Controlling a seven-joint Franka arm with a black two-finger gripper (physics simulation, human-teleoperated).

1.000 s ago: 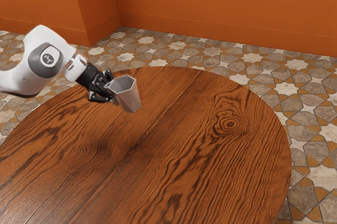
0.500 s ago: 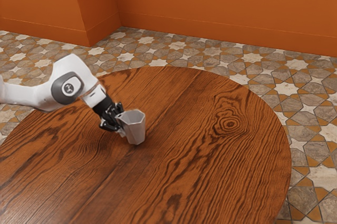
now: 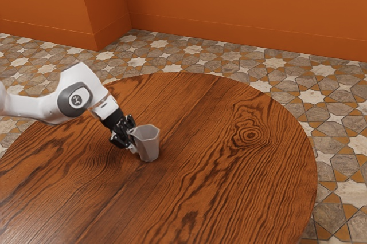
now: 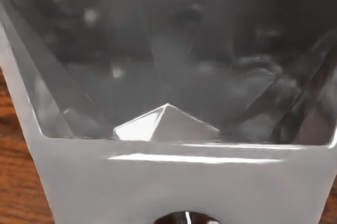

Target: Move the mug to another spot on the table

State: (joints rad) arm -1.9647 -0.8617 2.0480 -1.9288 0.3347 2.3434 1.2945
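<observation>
A grey faceted mug (image 3: 147,142) stands upright with its base on the round wooden table (image 3: 229,158), left of the table's middle in the exterior view. My black gripper (image 3: 128,139) comes in from the exterior view's left and is shut on the mug's near side. In the wrist view the mug (image 4: 168,103) sits right under my hand, its angular inside walls and rim close up, with strips of wood grain at both sides.
The table's edge curves close behind my arm (image 3: 63,98) on the exterior view's left. Open wood stretches toward the exterior view's right and front. A patterned tile floor (image 3: 275,69) and orange walls (image 3: 241,3) surround the table.
My arm came down and toward the table's middle with the mug, which hung tilted above the wood a second ago. The mug now stands upright on the surface.
</observation>
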